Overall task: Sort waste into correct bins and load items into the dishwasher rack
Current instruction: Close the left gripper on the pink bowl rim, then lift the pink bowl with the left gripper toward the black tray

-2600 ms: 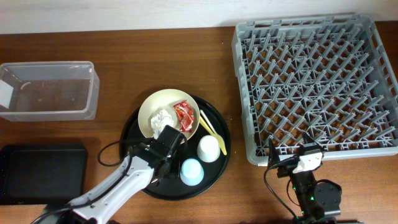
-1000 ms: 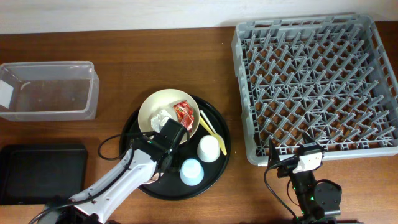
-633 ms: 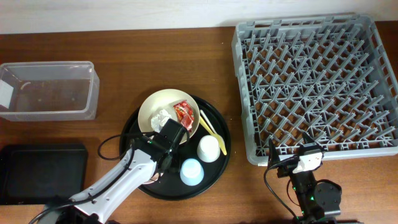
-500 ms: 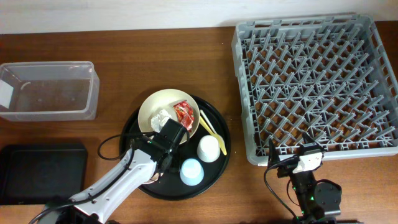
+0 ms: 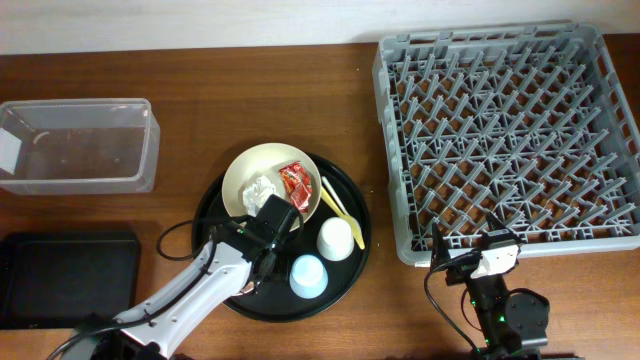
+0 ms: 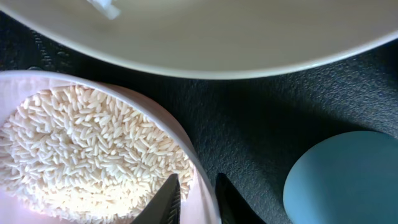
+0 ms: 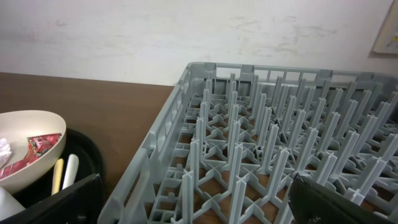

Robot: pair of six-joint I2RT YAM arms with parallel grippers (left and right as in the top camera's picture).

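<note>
Barely moving here lately. Creeping forward a touch versus a couple seconds back, then just holding. Clenching the left pincer (image 6: 198,193) on the pink bowl (image 6: 175,132) rim, straddling it with one finger over the rice (image 6: 87,149) and one outside. Not lifting it yet, so leaving it on the round tray (image 5: 355,262), tucked between cream bowl (image 5: 240,172) and blue cup (image 5: 307,276). Still leaving tissue (image 5: 260,187) and wrapper (image 5: 296,184) in the cream bowl. Still loading nothing into the rack (image 5: 500,130) or clear box (image 5: 150,150). Probably settling the grip before hauling rice off the worktop (image 5: 250,80) to a bin. Keeping the right pincer (image 7: 198,186) spread wide, idling by the rack.
</note>
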